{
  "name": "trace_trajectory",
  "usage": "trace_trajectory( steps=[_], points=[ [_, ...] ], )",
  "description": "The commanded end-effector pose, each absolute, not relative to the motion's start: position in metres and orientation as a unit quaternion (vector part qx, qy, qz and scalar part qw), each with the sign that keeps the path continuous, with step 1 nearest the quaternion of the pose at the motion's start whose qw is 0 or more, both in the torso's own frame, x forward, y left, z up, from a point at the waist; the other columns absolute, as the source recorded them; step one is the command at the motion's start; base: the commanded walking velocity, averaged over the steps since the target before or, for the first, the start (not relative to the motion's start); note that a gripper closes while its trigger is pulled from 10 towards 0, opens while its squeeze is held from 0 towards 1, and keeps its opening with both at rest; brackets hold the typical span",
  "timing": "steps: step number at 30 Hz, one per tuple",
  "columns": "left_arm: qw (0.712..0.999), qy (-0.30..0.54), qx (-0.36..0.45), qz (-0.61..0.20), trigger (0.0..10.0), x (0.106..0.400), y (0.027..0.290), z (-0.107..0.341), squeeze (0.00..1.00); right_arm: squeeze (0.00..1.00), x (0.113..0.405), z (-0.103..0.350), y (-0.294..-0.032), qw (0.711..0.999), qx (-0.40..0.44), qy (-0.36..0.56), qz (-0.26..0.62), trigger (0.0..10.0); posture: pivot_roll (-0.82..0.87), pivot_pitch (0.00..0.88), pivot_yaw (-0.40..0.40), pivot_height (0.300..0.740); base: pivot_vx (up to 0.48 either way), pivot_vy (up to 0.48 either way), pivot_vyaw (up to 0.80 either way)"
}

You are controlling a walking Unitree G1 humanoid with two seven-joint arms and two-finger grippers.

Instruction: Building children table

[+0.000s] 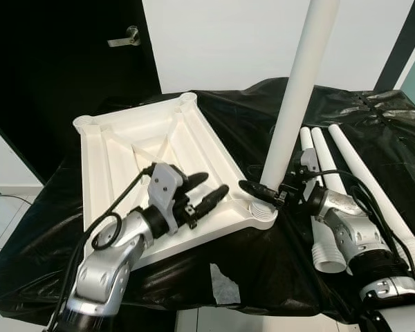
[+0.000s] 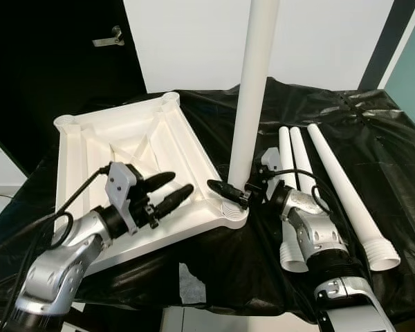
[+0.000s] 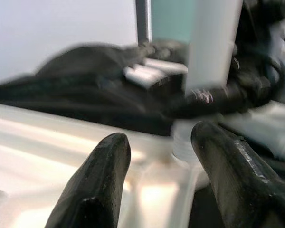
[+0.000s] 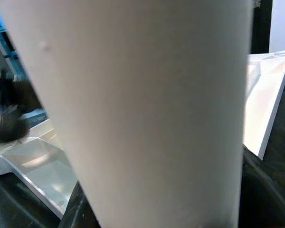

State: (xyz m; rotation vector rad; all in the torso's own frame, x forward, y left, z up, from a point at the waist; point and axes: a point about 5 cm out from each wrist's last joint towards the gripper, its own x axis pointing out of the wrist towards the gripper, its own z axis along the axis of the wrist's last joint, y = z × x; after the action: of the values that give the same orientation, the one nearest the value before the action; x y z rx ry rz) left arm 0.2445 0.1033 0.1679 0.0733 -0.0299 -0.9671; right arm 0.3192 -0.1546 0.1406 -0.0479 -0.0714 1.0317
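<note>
The white table top point(image 1: 124, 149) lies upside down on a black cloth. One white table leg point(image 1: 297, 90) stands upright in the near right corner socket point(image 1: 263, 213). My right gripper point(image 1: 266, 194) is shut on this leg just above the socket, and in the right wrist view the leg point(image 4: 147, 104) is very close. My left gripper point(image 1: 213, 184) hovers open over the top's near edge, pointing toward that corner, with nothing between its fingers point(image 3: 95, 185). The standing leg point(image 3: 213, 42) is blurred in the left wrist view.
Three loose white legs point(image 1: 353, 173) lie side by side on the cloth point(image 1: 228, 111) to the right of the standing one. A dark door with a handle point(image 1: 128, 38) is at the back left. The cloth-covered surface drops off to tiled floor point(image 1: 0, 214) at the left and front.
</note>
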Motion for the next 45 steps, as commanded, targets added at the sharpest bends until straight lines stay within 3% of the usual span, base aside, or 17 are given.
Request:
trace_trajectory(
  steps=[1, 5, 9, 10, 14, 20, 31, 38, 45],
  points=[
    [0.847, 0.000, 0.038, -0.531, 10.0, 0.234, 0.098, 0.165, 0.00, 0.00, 0.308, 0.109, -0.160, 0.863, -0.021, 0.038, 0.503, 10.0, 0.04, 0.000, 0.038, 0.740, 0.000, 0.000, 0.00],
    [0.836, 0.016, 0.043, -0.547, 10.0, 0.229, 0.097, 0.161, 0.00, 0.00, 0.306, 0.105, -0.164, 0.856, -0.031, 0.048, 0.515, 10.0, 0.04, 0.000, 0.047, 0.740, 0.000, 0.000, 0.00],
    [0.835, 0.018, 0.049, -0.548, 10.0, 0.229, 0.097, 0.160, 0.00, 0.00, 0.310, 0.106, -0.168, 0.868, -0.029, 0.042, 0.494, 10.0, 0.04, 0.000, 0.038, 0.740, 0.000, 0.000, 0.00],
    [0.839, 0.015, 0.052, -0.541, 10.0, 0.230, 0.097, 0.160, 0.00, 0.00, 0.311, 0.108, -0.164, 0.891, -0.014, 0.019, 0.454, 10.0, 0.05, 0.000, 0.021, 0.740, 0.000, 0.000, 0.00],
    [0.845, 0.013, 0.048, -0.533, 10.0, 0.230, 0.097, 0.160, 0.00, 0.00, 0.312, 0.107, -0.152, 0.924, -0.010, 0.000, 0.382, 10.0, 0.05, 0.000, 0.007, 0.740, 0.000, 0.000, 0.00],
    [0.847, 0.012, 0.047, -0.530, 10.0, 0.229, 0.096, 0.160, 0.00, 0.00, 0.308, 0.109, -0.129, 0.947, -0.023, -0.019, 0.320, 10.0, 0.05, 0.000, -0.002, 0.740, 0.000, 0.000, 0.00],
    [0.848, 0.006, 0.051, -0.528, 10.0, 0.234, 0.096, 0.162, 0.00, 0.00, 0.299, 0.116, -0.097, 0.977, 0.052, -0.038, 0.202, 10.0, 0.04, 0.000, 0.004, 0.740, 0.000, 0.000, 0.00],
    [0.836, 0.009, 0.053, -0.546, 10.0, 0.231, 0.094, 0.163, 0.00, 0.00, 0.308, 0.122, -0.114, 0.972, 0.032, -0.022, 0.232, 10.0, 0.03, 0.000, 0.010, 0.740, 0.000, 0.000, 0.00],
    [0.819, 0.032, 0.120, -0.560, 10.0, 0.227, 0.092, 0.150, 0.00, 0.00, 0.312, 0.129, -0.138, 0.957, 0.008, -0.026, 0.289, 10.0, 0.02, 0.000, 0.014, 0.740, 0.000, 0.000, 0.00]
  ],
)
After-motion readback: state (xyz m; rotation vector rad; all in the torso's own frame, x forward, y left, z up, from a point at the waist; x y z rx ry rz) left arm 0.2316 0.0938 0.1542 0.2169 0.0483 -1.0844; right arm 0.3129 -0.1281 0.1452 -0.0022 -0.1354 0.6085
